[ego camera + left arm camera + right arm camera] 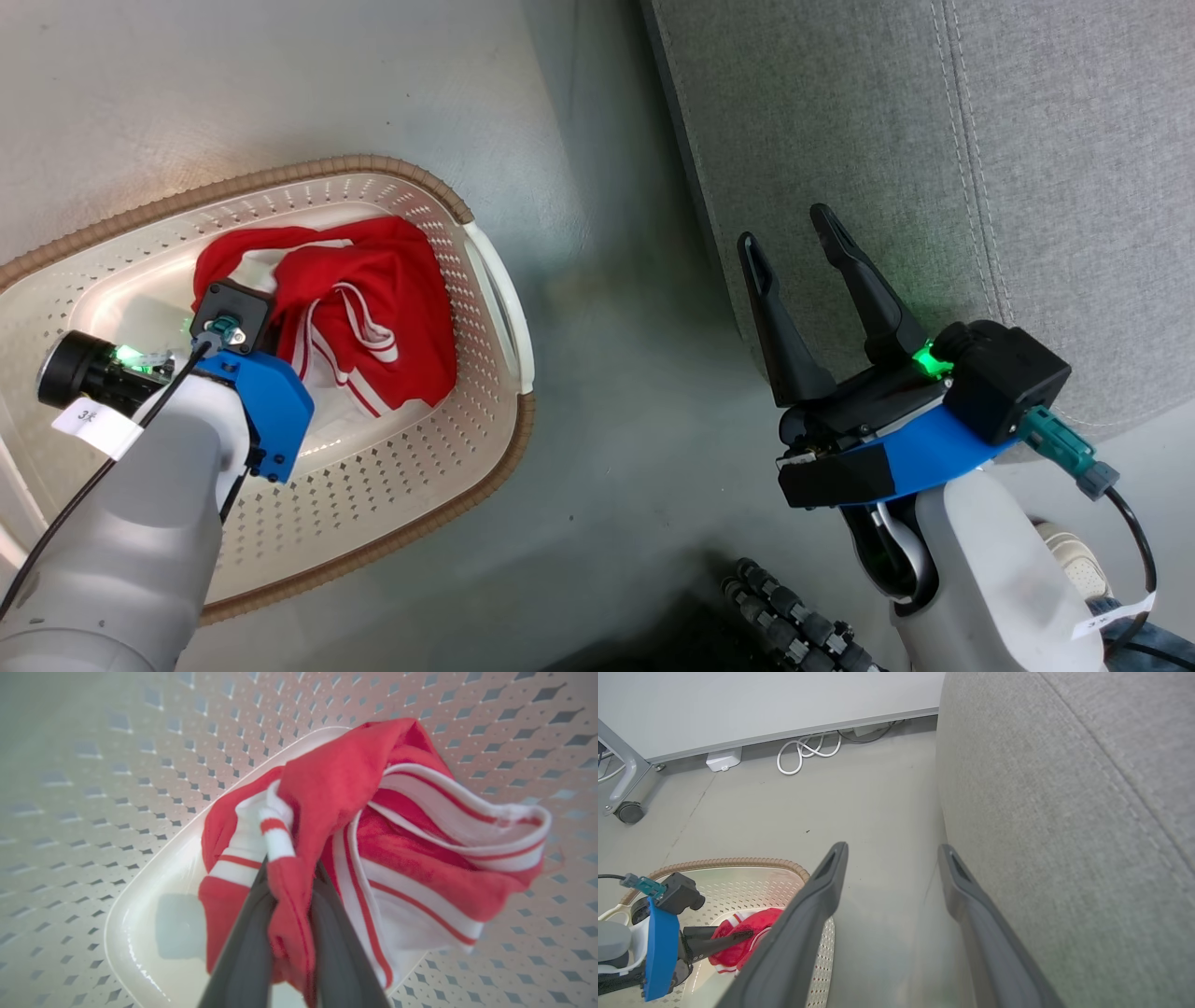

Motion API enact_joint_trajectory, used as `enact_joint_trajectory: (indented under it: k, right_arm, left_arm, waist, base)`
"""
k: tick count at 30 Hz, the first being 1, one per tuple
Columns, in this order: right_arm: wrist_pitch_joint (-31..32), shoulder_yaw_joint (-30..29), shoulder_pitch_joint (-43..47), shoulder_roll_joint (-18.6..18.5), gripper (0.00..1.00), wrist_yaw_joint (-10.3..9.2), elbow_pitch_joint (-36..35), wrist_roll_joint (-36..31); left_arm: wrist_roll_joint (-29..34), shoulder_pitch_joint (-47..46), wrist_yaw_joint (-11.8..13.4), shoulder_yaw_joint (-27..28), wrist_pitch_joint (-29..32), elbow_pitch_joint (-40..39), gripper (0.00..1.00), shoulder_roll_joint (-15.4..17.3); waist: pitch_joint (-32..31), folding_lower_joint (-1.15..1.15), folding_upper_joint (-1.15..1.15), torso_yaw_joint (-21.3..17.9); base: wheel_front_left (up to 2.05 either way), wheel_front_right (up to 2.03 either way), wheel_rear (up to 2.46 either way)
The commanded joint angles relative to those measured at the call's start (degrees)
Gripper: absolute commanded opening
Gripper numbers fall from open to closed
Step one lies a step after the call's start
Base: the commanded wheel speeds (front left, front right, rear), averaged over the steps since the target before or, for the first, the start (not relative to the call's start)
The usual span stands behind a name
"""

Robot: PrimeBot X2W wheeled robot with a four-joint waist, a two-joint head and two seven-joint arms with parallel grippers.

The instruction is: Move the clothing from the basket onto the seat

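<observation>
Dark fingers of the left tool are pinched onto a fold of the red clothing, which is bunched inside the basket on the floor. The right tool is held spread wide above the floor, just beside the edge of the grey seat.

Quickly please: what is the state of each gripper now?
The left gripper is closed on the clothing.
The right gripper is open, holding nothing.
</observation>
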Motion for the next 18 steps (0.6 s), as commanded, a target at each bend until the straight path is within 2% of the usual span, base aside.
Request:
enact_joint_trajectory:
  k: [1,10,18]
  right_arm:
    - [-0.29,0.12,-1.03,0.05,1.00,0.01,-0.18,0.11]
    - [-0.30,-0.24,-1.23,0.05,1.00,0.01,0.16,-0.97]
    - [-0.30,-0.52,-1.18,0.04,1.00,0.01,1.00,-1.97]
  left_arm:
    - [-0.82,-0.77,-0.31,-0.02,0.13,0.19,0.00,-0.32]
    - [-3.71,0.11,-0.54,-0.10,-0.30,0.52,0.00,-1.16]
    - [-6.73,2.64,-0.57,-2.21,-1.13,-0.85,0.00,-2.20]
  waist:
    - [-0.02,-0.01,0.00,-0.03]
    - [-1.04,-0.01,0.00,0.38]
    - [-4.85,-0.01,0.00,2.42]
  base:
    - [0.00,0.00,0.00]
    - [0.00,0.00,0.00]
    - [0.00,0.00,0.00]
